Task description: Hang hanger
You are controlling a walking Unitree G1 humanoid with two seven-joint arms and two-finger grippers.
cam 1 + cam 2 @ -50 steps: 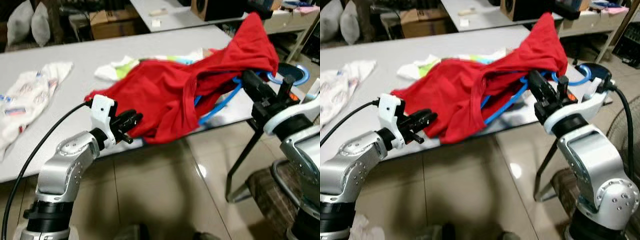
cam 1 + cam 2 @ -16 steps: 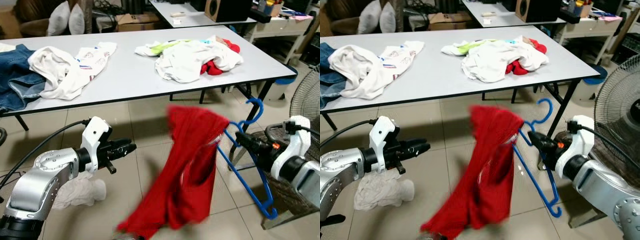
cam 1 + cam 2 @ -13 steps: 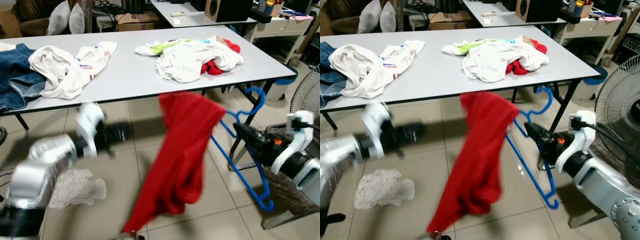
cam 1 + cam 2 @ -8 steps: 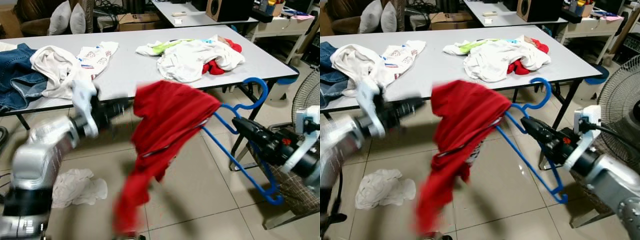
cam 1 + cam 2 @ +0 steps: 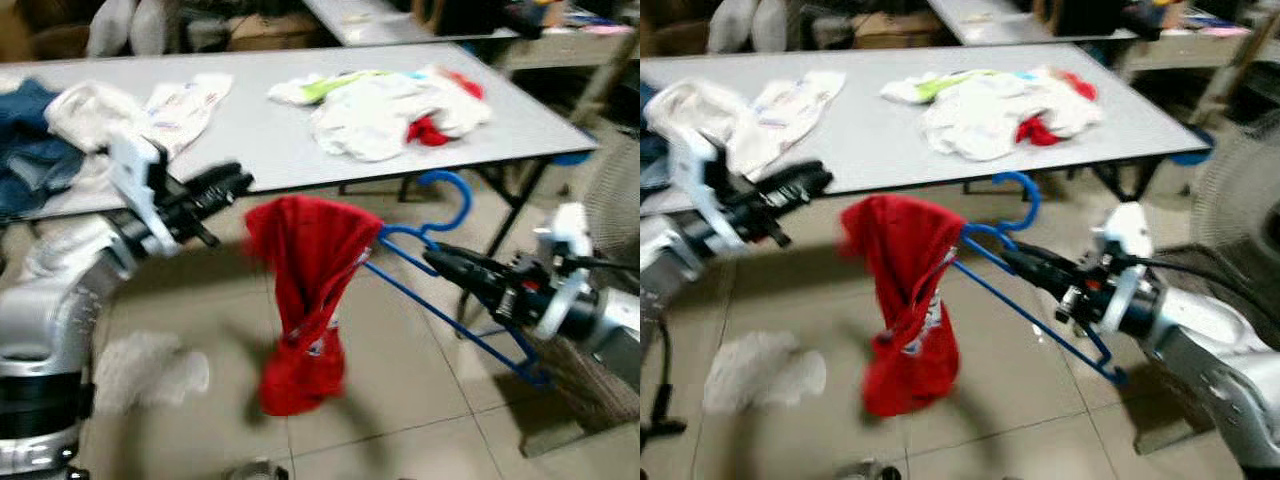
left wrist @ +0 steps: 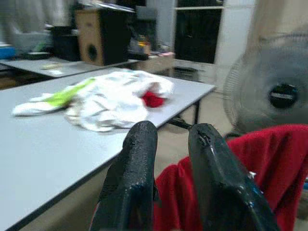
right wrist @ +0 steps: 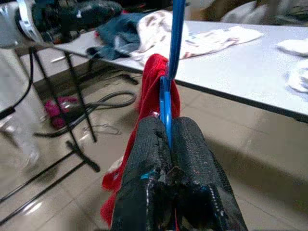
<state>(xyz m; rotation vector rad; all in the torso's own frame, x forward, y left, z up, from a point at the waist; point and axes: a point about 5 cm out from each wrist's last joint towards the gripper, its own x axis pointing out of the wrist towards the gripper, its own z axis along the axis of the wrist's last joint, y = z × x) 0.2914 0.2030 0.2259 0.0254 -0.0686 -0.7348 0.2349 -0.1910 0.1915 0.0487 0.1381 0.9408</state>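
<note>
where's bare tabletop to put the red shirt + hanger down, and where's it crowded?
Barest tabletop: the strip between the patterned white garment and the white clothes pile, down to the near edge. A smaller bare patch lies right of that pile, at the corner. The far left is crowded with jeans and white clothes. The right gripper holds the blue hanger with the red shirt over the floor.

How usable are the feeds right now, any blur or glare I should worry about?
Both eye views are motion-smeared; the left gripper and red shirt look soft. The left wrist view is sharp on the fingers, soft on the fan. The right wrist view is crisp on the blue hanger. Faint floor glare, nothing blinding.
</note>
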